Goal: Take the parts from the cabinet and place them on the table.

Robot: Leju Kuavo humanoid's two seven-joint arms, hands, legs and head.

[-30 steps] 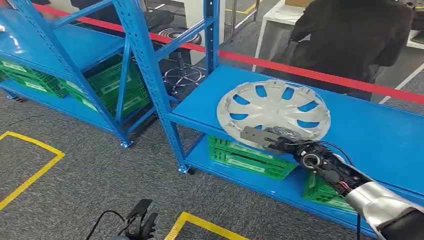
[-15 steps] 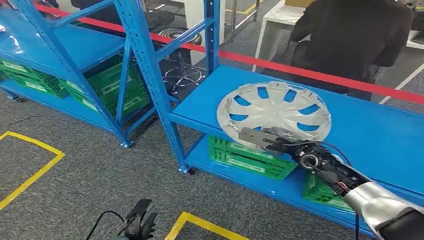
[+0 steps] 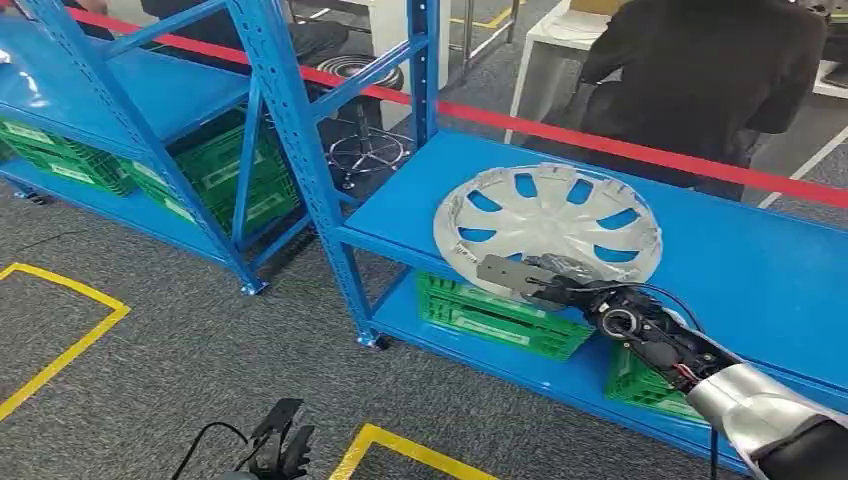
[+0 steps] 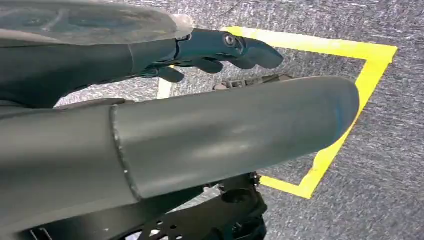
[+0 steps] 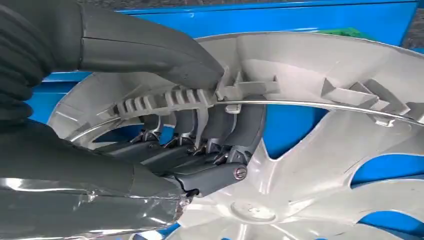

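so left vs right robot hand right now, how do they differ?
The right robot hand grips the silver hubcap rim on the blue shelf; the left robot hand holds nothing. The right reaches out to the rack; the left hangs over the carpet. Both have dark fingers.

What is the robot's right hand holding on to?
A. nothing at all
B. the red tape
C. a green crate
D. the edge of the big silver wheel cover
D: the right hand has its thumb on one side of the silver wheel cover's rim and its fingers curled over the other, with the cover lying on the blue shelf.
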